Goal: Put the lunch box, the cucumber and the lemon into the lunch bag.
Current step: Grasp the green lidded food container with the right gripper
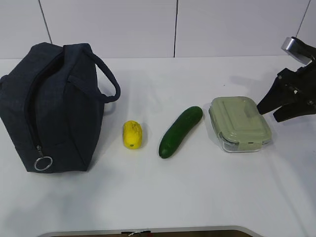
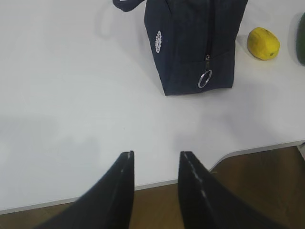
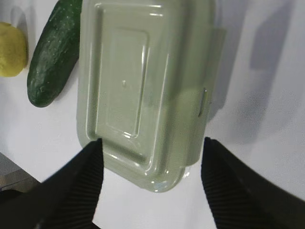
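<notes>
You'll find nothing readable in any of the three views. The nearest thing to a mark is a small round white emblem on the side of the bag [image 2: 190, 43], seen from the left wrist; it is too small and blurred for you to make out letters or a brand. The lid of the lunch box [image 3: 143, 86] shows you only moulded rectangular ridges, with no lettering or numbers visible on it.
</notes>
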